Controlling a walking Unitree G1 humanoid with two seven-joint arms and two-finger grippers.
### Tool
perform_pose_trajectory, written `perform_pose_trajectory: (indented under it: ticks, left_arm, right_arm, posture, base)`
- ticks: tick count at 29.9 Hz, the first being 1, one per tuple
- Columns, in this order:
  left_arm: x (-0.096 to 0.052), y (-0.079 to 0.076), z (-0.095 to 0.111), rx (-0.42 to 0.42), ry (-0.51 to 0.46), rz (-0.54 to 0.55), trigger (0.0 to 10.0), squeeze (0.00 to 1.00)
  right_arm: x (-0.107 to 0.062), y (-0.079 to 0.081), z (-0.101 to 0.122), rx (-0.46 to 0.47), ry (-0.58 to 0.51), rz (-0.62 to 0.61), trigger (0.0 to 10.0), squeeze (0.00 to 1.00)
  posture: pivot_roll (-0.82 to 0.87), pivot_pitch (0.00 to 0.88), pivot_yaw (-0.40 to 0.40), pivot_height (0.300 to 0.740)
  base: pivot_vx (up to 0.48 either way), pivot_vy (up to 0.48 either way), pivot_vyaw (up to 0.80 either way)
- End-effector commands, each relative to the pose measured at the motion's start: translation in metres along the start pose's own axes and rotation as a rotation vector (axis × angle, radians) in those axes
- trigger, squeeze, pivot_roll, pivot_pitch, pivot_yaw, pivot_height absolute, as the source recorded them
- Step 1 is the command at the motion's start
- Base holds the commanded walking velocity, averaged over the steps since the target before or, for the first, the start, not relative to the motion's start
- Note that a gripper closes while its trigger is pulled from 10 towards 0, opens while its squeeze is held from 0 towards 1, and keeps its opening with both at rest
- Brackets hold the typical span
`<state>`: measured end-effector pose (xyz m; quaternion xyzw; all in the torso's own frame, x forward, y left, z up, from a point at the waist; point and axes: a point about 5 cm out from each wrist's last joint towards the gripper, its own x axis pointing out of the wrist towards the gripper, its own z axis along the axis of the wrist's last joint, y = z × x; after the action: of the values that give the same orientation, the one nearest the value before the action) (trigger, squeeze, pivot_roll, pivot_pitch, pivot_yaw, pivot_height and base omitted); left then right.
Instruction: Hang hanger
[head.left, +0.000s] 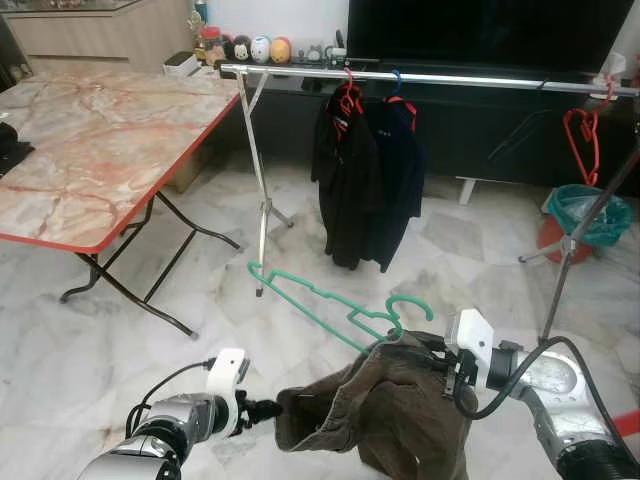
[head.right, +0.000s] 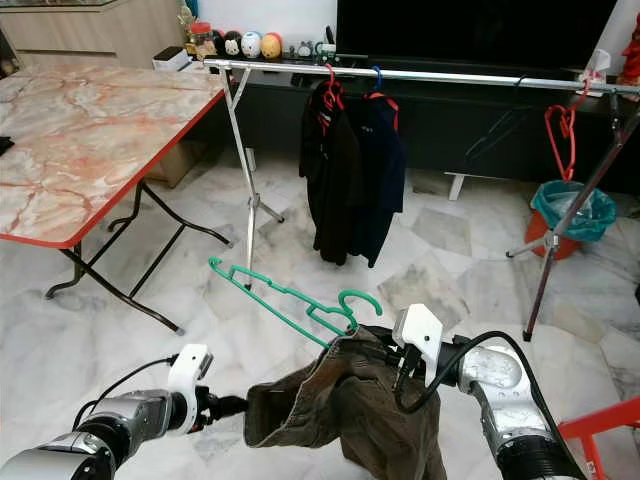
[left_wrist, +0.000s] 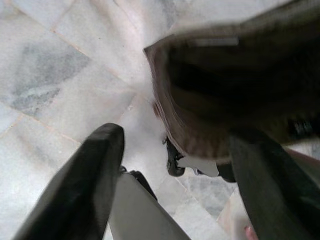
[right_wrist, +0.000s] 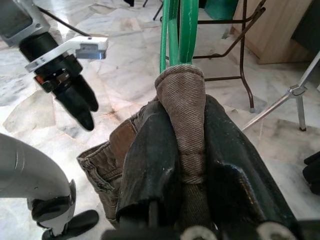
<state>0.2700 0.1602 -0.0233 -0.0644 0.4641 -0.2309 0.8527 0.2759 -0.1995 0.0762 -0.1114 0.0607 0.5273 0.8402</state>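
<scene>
Low in front of the robot, the right gripper (right_wrist: 190, 165) has its two black fingers (right_wrist: 150, 160) pressed tight on a rolled fold of the brown garment (head.left: 400, 410), with the green hanger (head.left: 330, 300) rising out of that same bunch of cloth just past the fingertips. The fingers are closed as far as the fabric between them allows. Whether they pinch the hanger's plastic as well as the cloth cannot be told.

The left gripper (left_wrist: 175, 150) has its fingers spread wide apart, one on each side of the garment's hem edge. Seen from the right wrist, it hangs just beside the cloth; whether it touches it cannot be told.

The hanger is a thin green plastic one with a curled hook (head.left: 412, 305). It is held above the marble floor (head.left: 200, 290), in front of the clothes rail (head.left: 420, 76) and well apart from it. Its long axis runs slantwise, from the hook end near the right gripper up and away toward the robot's left, the far tip pointing at the rail's leg. The garment, a coarse brown twill, droops below it in a crumpled mass between the two arms.

On the rail hang two dark garments (head.left: 365, 185) one on a red hanger and one on a blue hanger. A marble-topped folding table (head.left: 90, 150) stands to the left.
</scene>
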Motion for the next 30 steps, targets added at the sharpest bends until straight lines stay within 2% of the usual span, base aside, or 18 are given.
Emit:
perform_pose_trajectory:
  ticks: [1, 5, 6, 7, 15, 19, 20, 21, 25, 28, 30]
  left_arm:
    - [0.000, 0.000, -0.003, 0.000, 0.025, 0.008, 10.0, 1.00]
    - [0.001, 0.000, 0.000, -0.021, 0.013, 0.026, 10.0, 1.00]
    - [0.001, 0.000, 0.001, -0.030, 0.008, 0.031, 10.0, 0.80]
    - [0.001, 0.000, 0.002, -0.041, -0.001, 0.033, 10.0, 0.00]
    - [0.001, 0.000, 0.009, -0.101, -0.069, 0.030, 10.0, 0.00]
    - [-0.004, 0.006, 0.022, -0.227, -0.189, 0.056, 10.0, 0.00]
    - [-0.004, 0.006, 0.022, -0.227, -0.189, 0.056, 10.0, 0.00]
    - [-0.006, 0.008, 0.025, -0.261, -0.217, 0.052, 10.0, 0.00]
    - [-0.009, 0.010, 0.029, -0.247, -0.230, 0.040, 10.0, 0.00]
    - [-0.010, 0.011, 0.028, -0.192, -0.206, 0.030, 10.0, 0.00]
    - [-0.012, 0.014, 0.027, -0.195, -0.206, 0.026, 10.0, 0.00]
  right_arm:
    - [0.003, -0.009, 0.021, -0.075, -0.073, -0.025, 0.0, 0.00]
    - [0.006, -0.007, 0.027, -0.077, -0.098, -0.004, 0.0, 0.00]
    - [0.006, -0.006, 0.028, -0.078, -0.096, 0.010, 0.0, 0.00]
    - [0.006, -0.005, 0.028, -0.077, -0.096, 0.016, 0.0, 0.00]
    - [0.004, -0.001, 0.034, -0.076, -0.108, 0.053, 0.0, 0.00]
    - [0.003, 0.000, 0.036, -0.077, -0.104, 0.074, 0.0, 0.00]
    - [0.003, 0.000, 0.036, -0.077, -0.104, 0.074, 0.0, 0.00]
    - [0.003, 0.001, 0.036, -0.075, -0.101, 0.076, 0.0, 0.00]
    - [0.002, 0.002, 0.035, -0.073, -0.085, 0.077, 0.0, 0.00]
    - [0.003, 0.003, 0.034, -0.065, -0.084, 0.081, 0.0, 0.00]
    - [0.004, 0.003, 0.033, -0.063, -0.080, 0.081, 0.0, 0.00]
  posture:
    - [0.07, 0.003, 0.018, 0.740]
    - [0.07, 0.001, 0.019, 0.740]
    - [0.07, 0.001, 0.019, 0.740]
    - [0.07, 0.001, 0.019, 0.740]
    - [0.07, 0.000, 0.019, 0.740]
    - [0.06, 0.005, 0.017, 0.740]
    - [0.06, 0.005, 0.017, 0.740]
    - [0.06, 0.005, 0.017, 0.740]
    - [0.07, 0.006, 0.016, 0.740]
    - [0.07, 0.007, 0.016, 0.740]
    - [0.07, 0.007, 0.018, 0.740]
  base:
    - [0.000, 0.000, 0.00]
    - [0.000, 0.000, 0.00]
    - [0.000, 0.000, 0.00]
    - [0.000, 0.000, 0.00]
    - [0.000, 0.000, 0.00]
    - [0.000, 0.000, 0.00]
    - [0.000, 0.000, 0.00]
    - [0.000, 0.000, 0.00]
    - [0.000, 0.000, 0.00]
    - [0.000, 0.000, 0.00]
    - [0.000, 0.000, 0.00]
